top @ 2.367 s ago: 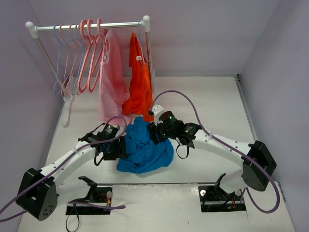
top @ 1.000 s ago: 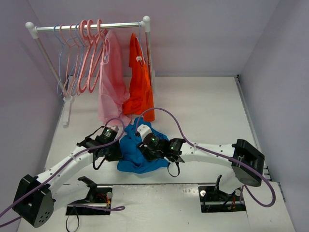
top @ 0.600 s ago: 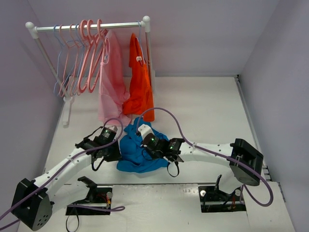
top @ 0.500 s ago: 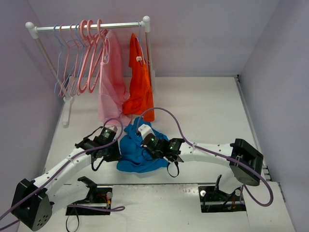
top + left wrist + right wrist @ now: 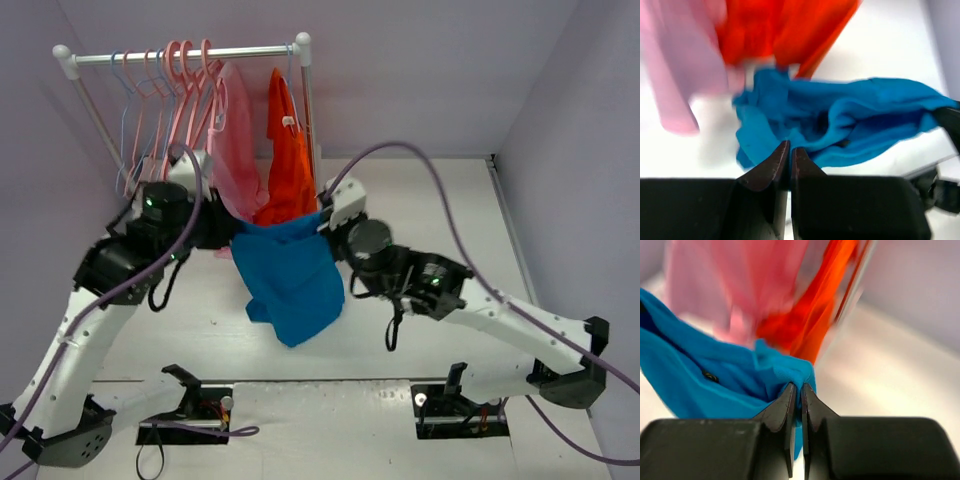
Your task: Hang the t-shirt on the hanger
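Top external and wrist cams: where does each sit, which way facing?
Top external: above, behind the robot, facing down; left gripper and right gripper holding up the t-shirt.
Left wrist: on the left arm, facing the t-shirt past its own fingers.
Right wrist: same, right arm, own fingers.
Both wrists share the t-shirt and orange garment.

One t-shirt point(image 5: 295, 285), two hung garments point(image 5: 290, 170) — one rack point(image 5: 180, 55)

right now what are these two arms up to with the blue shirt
The left gripper and the right gripper are each shut on an upper corner of the blue t-shirt, holding it spread in the air before the rack. The pale blue hanger hangs on that rack, not yet used.
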Available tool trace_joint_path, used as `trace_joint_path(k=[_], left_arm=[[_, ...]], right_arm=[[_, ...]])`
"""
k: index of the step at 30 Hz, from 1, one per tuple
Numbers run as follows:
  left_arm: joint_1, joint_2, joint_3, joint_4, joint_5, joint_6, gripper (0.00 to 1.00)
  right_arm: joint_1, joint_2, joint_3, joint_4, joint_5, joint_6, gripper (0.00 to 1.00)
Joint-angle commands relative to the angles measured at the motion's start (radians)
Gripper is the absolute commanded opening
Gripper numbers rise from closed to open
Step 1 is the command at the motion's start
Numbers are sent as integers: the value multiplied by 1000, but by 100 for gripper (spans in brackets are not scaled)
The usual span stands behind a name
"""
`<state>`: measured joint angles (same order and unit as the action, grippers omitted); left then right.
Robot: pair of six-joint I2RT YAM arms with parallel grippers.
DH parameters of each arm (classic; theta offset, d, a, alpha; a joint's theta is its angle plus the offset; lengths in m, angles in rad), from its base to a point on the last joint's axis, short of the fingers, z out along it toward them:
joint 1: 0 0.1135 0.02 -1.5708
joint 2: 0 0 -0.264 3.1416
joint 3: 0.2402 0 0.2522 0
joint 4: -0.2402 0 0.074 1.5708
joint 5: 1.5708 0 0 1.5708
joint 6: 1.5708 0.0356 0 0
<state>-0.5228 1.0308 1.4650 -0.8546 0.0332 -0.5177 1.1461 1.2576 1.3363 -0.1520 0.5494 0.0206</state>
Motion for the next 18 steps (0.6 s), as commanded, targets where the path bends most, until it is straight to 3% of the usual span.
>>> trace_joint_path(k=[1,13,18], left_arm=[[-3,94,310,-40,-79,170,0],[-3,391,1105,-34,-152,415,0],[-3,422,1187,28,-139,449,0]], right_arm=[[-2,-38,209,40,150,-216,0],[0,168,777,86,40,-525,0],[0,215,882,139,-15,-629,0]])
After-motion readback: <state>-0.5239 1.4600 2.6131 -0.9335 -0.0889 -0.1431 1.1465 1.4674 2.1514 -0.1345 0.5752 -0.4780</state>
